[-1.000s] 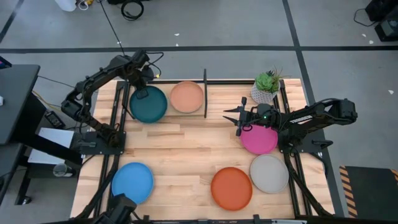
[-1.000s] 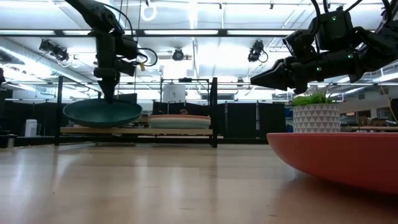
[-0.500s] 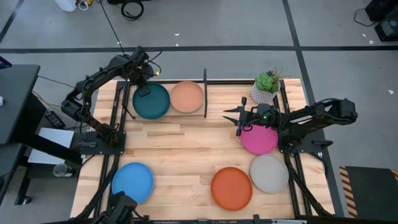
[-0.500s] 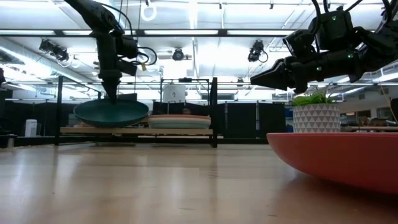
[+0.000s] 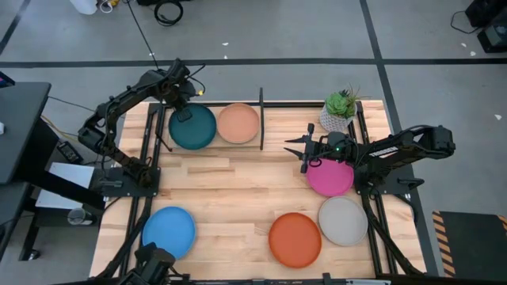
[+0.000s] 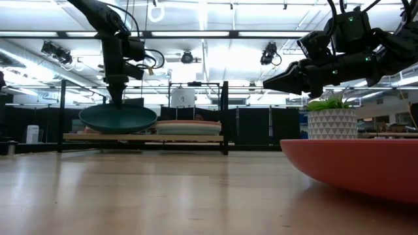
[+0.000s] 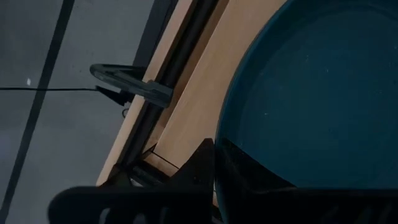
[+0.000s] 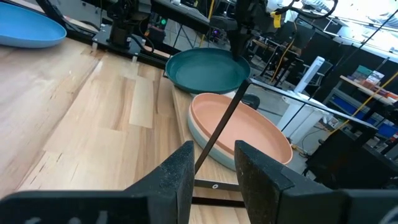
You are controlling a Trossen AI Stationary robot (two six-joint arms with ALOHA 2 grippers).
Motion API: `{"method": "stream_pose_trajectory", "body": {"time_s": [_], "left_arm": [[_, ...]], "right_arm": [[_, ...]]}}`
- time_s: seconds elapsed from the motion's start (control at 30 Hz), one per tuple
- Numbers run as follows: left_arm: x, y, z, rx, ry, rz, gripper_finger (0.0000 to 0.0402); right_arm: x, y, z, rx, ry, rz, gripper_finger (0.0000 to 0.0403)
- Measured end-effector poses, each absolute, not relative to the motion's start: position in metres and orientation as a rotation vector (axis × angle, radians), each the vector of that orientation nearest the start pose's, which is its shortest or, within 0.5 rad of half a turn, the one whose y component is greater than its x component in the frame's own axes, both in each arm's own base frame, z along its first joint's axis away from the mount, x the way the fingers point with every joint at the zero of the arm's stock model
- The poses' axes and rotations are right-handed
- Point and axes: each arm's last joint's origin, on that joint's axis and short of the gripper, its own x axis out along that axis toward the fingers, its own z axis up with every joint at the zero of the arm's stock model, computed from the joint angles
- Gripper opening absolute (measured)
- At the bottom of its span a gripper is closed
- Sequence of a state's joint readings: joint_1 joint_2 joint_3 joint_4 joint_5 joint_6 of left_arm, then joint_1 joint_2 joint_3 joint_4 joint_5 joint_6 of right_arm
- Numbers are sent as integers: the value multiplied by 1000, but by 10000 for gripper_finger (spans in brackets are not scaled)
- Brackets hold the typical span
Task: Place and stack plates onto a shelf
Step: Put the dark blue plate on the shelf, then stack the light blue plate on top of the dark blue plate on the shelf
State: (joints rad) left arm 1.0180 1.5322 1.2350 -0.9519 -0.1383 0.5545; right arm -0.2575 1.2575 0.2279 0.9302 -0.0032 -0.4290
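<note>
My left gripper (image 5: 182,111) is over the table's far left and is shut on the dark teal plate (image 5: 192,129), which hovers just above the black shelf (image 5: 261,119). Right of it in the shelf's left bay, beside the divider (image 8: 221,124), the peach plate (image 5: 238,123) lies on a pale plate (image 8: 205,148). My right gripper (image 5: 297,154) hangs open above the table mid-right, beside the magenta plate (image 5: 330,177). The grey plate (image 5: 343,220), orange plate (image 5: 295,239) and bright blue plate (image 5: 169,232) lie flat near the near edge. My left gripper pinches the teal plate's far rim (image 7: 219,158), one finger inside the rim and one outside it. The fingers (image 6: 117,98) come from above, pointing down. The plate (image 6: 117,118) hangs roughly level below them, lifted clear of the shelf board.
A small potted plant (image 5: 341,111) stands at the far right, behind my right gripper. The space just right of the divider holds nothing. Bare wood lies in the table's middle (image 5: 238,190). The orange plate's rim (image 6: 353,163) fills the near right of the low view.
My left gripper has carried the teal plate a little toward the far edge and to the right, closer to the peach plate. Most of that shift came in the first half second. My right arm has kept still.
</note>
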Motion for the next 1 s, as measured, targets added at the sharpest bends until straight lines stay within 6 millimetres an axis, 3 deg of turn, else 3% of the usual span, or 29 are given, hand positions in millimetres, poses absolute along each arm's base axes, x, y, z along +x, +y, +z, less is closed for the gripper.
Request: {"method": "stream_pose_trajectory", "body": {"time_s": [0.37, 0.6, 0.8, 1.0], "left_arm": [[150, 254, 263, -118, 1381, 707, 78], [158, 249, 262, -122, 1362, 654, 100], [183, 223, 260, -189, 1344, 514, 96], [217, 174, 258, -353, 1343, 312, 96]], "right_arm": [[206, -54, 166, -413, 152, -229, 121], [206, -54, 166, -413, 152, -229, 121], [206, -54, 166, -413, 153, -229, 121], [205, -54, 166, -413, 155, -228, 121]]}}
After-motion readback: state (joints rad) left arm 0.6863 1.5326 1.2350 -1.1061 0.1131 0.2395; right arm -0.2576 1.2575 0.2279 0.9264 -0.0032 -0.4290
